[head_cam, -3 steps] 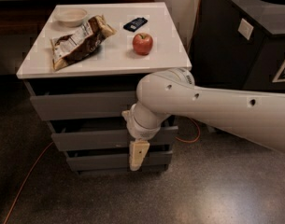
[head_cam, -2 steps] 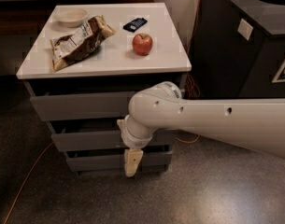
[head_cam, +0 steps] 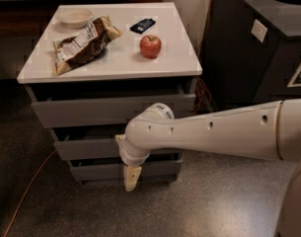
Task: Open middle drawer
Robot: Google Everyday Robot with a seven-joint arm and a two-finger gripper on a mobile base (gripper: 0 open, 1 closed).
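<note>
The middle drawer (head_cam: pixel 86 149) is a flat grey handle-less front of medium height, set between the tall top drawer (head_cam: pixel 91 111) and the bottom drawer (head_cam: pixel 98 172) of a white-topped cabinet (head_cam: pixel 179 65). Its front sits further back than the top drawer's, which juts forward. My white arm reaches in from the right and covers the right half of the middle drawer's front. My gripper (head_cam: pixel 131 177) points down at a slant, with its tan tip in front of the bottom drawer, below the middle drawer's front.
On the cabinet top lie a red apple (head_cam: pixel 150 46), a brown chip bag (head_cam: pixel 83 44), a white bowl (head_cam: pixel 75 17) and a small dark packet (head_cam: pixel 142 25). A black bin (head_cam: pixel 258 43) stands at the right. An orange cable (head_cam: pixel 26 191) runs across the speckled floor at the left.
My arm and gripper have moved to the left across the drawer fronts. The drawers and the things on top have not moved.
</note>
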